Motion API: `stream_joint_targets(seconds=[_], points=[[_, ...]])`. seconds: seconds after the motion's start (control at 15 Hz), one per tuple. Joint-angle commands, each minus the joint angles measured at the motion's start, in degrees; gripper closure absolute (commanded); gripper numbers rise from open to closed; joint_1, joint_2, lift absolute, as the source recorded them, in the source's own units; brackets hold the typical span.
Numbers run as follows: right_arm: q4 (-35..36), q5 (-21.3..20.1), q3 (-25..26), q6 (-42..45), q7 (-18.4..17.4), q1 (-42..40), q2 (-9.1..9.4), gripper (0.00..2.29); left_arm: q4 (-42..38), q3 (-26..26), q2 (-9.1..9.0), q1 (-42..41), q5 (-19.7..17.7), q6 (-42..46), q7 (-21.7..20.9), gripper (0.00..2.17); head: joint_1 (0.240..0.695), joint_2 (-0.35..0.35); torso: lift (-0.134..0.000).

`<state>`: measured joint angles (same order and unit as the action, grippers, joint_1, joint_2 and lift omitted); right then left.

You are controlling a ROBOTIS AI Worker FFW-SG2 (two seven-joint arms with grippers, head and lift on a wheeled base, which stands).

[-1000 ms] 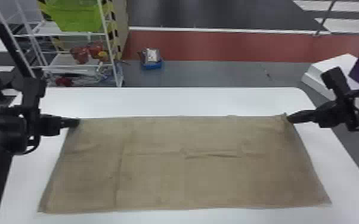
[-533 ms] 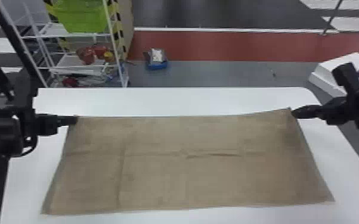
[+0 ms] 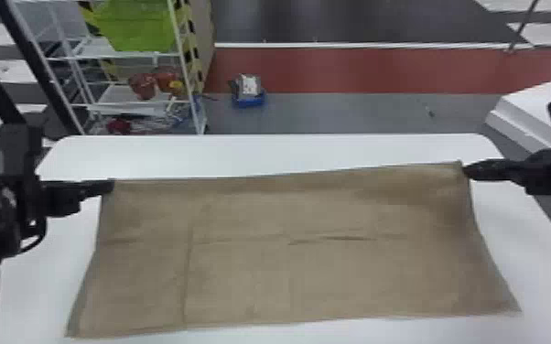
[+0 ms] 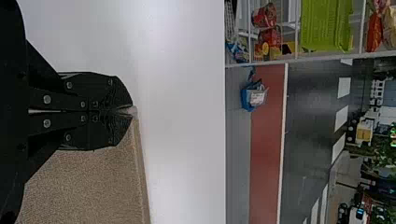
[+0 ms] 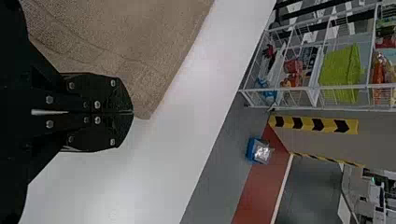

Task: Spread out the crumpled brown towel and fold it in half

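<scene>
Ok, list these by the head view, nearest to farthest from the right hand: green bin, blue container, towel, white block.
1. Towel, its corner held by the right hand.
2. White block, past the table on the right.
3. Blue container, on the floor past the table, left of center.
4. Green bin, on the rack, farther left.

The worktop point(image 3: 288, 153) is white and smooth, its far corners rounded and its far edge running straight between them. Across it lies the brown towel point(image 3: 334, 274) — spread wide, long side to long side of the robot's view, with a broken crease running crosswise and another fore-and-aft on the left — white surface showing beyond its far edge.
</scene>
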<state>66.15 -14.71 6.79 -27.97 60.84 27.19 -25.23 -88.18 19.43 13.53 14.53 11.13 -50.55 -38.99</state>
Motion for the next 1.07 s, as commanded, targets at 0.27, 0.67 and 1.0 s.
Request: stream_joint_targets(seconds=[0.27, 0.67, 1.0], points=[[10.66, 4.07, 6.21, -1.87, 1.92, -9.08, -0.88, 1.21, -6.04, 2.19, -0.26, -4.25, -3.39, -0.03, -0.47, 1.44, 0.695, 0.018, -0.123], [19.54, 8.47, 12.28, -3.28, 3.5, -18.49, -0.88, 1.21, -13.77, 6.94, -2.28, -12.69, -7.79, 0.14, -3.46, 1.44, 0.695, 0.004, -0.123], [23.76, 11.72, 16.41, -2.58, 4.55, -24.47, -0.79, 1.21, -17.9, 9.57, -3.25, -17.43, -11.04, 0.32, -4.6, 1.44, 0.695, -0.005, -0.123]])
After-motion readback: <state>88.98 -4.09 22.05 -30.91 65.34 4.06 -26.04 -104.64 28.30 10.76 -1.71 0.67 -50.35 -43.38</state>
